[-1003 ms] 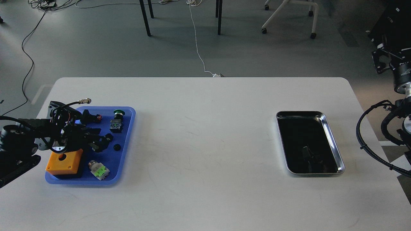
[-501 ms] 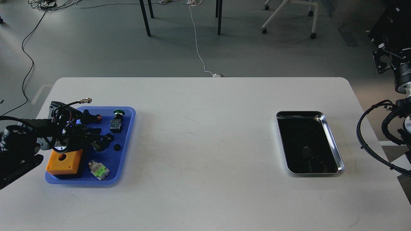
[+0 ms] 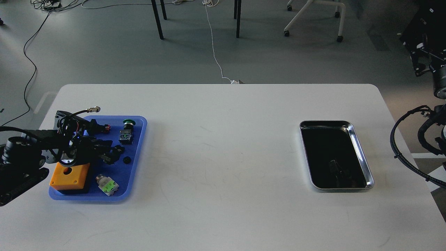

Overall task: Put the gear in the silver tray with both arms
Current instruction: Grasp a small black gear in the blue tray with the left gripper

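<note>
Two trays sit well apart: the blue tray (image 3: pixel 136 164) at left, the silver tray (image 3: pixel 362 158) at right. We judge the pick is under way: our left gripper (image 3: pixel 110 154) hangs over the blue tray, jaws apparently parted, the small black gear (image 3: pixel 127 160) just beside them. Next, close on it. Our right gripper (image 3: pixel 420 55) is raised aside; its jaws we cannot tell.

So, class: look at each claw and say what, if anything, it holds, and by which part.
It cannot be told. The left claw is low over the blue tray, its dark fingers merging with the parts there. The right claw is too dark to read.
</note>
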Action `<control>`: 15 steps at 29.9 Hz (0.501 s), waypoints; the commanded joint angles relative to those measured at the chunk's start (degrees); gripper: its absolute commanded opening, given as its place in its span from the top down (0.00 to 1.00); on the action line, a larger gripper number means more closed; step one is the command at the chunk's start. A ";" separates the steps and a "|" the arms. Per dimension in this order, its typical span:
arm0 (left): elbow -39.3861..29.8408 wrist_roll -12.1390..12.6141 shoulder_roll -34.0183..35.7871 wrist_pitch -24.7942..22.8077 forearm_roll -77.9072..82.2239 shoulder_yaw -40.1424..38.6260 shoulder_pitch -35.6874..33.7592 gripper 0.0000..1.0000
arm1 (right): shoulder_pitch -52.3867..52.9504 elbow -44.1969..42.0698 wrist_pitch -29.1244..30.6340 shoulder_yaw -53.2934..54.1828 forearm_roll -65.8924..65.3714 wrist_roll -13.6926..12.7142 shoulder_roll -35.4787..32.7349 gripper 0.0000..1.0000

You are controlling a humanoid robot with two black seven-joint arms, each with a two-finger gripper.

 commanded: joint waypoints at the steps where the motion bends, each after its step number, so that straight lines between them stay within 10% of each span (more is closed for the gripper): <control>1: 0.03 -0.15 -0.01 -0.08 0.00 0.00 0.00 0.65 | -0.01 -0.31 0.00 -0.02 0.00 0.00 0.01 0.01; 15: -0.93 -0.33 0.87 -0.17 0.18 0.00 -0.17 0.78 | 0.17 -0.40 0.00 0.07 0.00 0.00 0.01 0.01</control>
